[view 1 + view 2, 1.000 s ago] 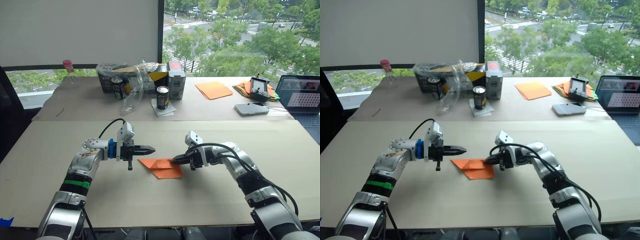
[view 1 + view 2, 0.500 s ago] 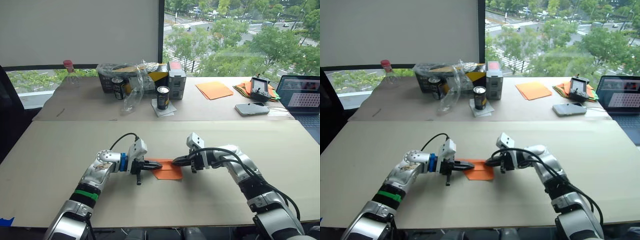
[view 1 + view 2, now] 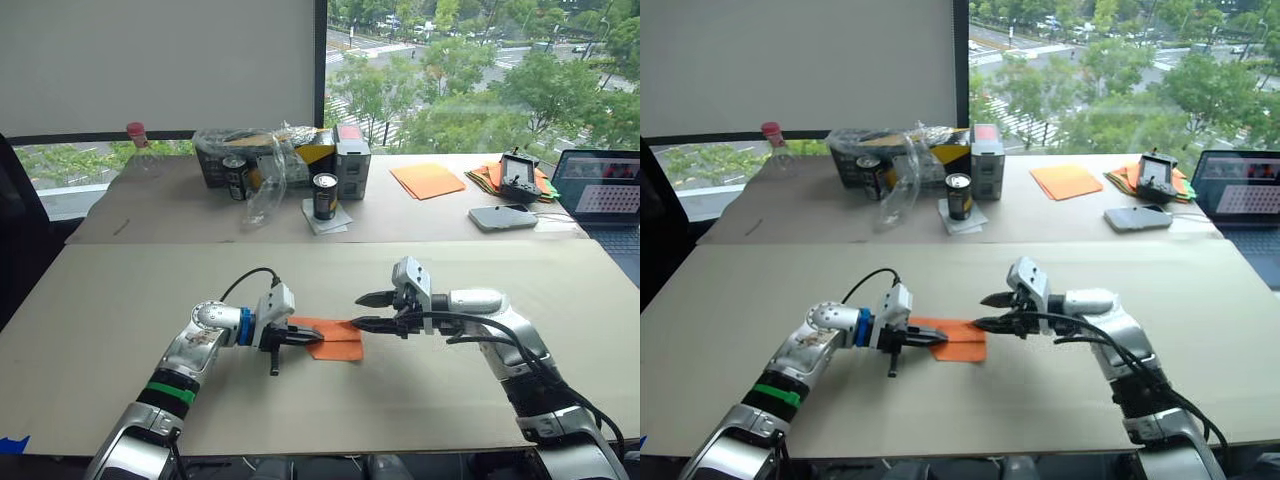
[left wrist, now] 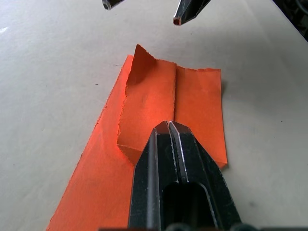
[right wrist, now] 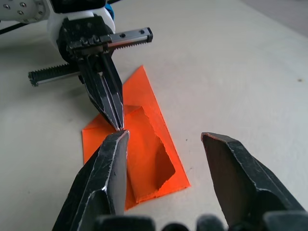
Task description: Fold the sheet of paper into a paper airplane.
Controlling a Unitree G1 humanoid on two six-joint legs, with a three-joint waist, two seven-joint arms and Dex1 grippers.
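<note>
We see the thin, light sheet of paper (image 3: pixel 334 338) lying partly folded on the table (image 3: pixel 420 400), pinned by the closed left gripper (image 4: pixel 168 126), while our right gripper (image 3: pixel 363 310) hovers wide open, empty; it creases easily, so grip flap edges.

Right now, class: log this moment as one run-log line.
left gripper: shut, tips on sheet of paper | right gripper: open, off paper | fold: unfinished

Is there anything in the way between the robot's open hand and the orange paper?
Nothing visible. The right gripper hangs open just beyond the sheet of paper, with bare table around it. The left gripper is shut, pressing the paper's other end.
</note>
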